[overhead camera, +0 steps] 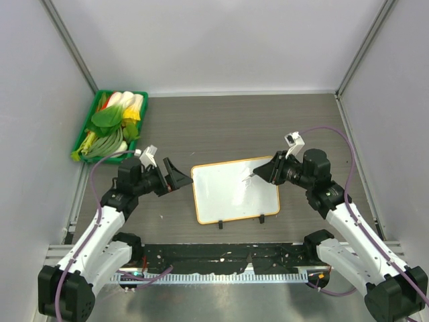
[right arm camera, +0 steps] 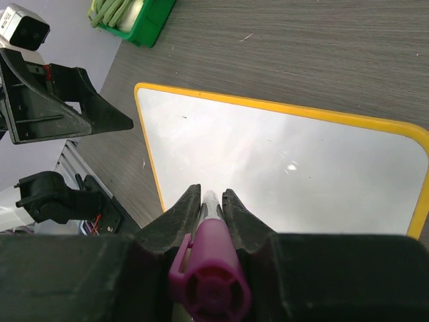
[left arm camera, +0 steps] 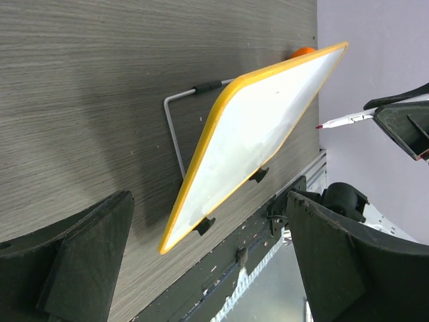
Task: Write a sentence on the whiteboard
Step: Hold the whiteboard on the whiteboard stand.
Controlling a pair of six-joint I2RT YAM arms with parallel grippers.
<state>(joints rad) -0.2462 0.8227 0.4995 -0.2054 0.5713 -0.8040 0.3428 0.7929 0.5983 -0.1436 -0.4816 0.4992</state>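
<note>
— Starting from the near edge of the table [overhead camera: 234, 127], by the arm bases, what do you see?

— The whiteboard [overhead camera: 231, 191], roughly in the middle. Its two black clip feet [overhead camera: 220, 225] are on the long edge nearest us. The orange frame runs all the way round. It doesn't lie flat: a bent wire stand [left arm camera: 173, 127] props it up from behind, so the face tilts.

— And the fingers?

— There's one set on each side, with the board between them. The left fingers [overhead camera: 177, 177] hang just beside the board's left edge, apart from it, spread wide with nothing in them. They point across at the board.

— What about the right side?

— The right fingers [overhead camera: 263, 172] are closed tight on a marker [right arm camera: 208, 282] with a purple-pink end. They hover over the right part of the board, towards its far edge, and the marker's tip points in at the white face.

— Is the tip on the board?

— Seen from the left arm's side, the tip looks just clear of the surface, but I can't be sure.

— Is anything written?

— From above there may be some faint strokes by the tip. They're too small to read, and the close view over the marker shows the face almost bare.

— And further back?

— A green tray [overhead camera: 145, 100] sits in the far left corner, well away from the board and the right arm. It's piled with leafy vegetables [overhead camera: 114, 124], green with white stalks and a bit of yellow.
</note>
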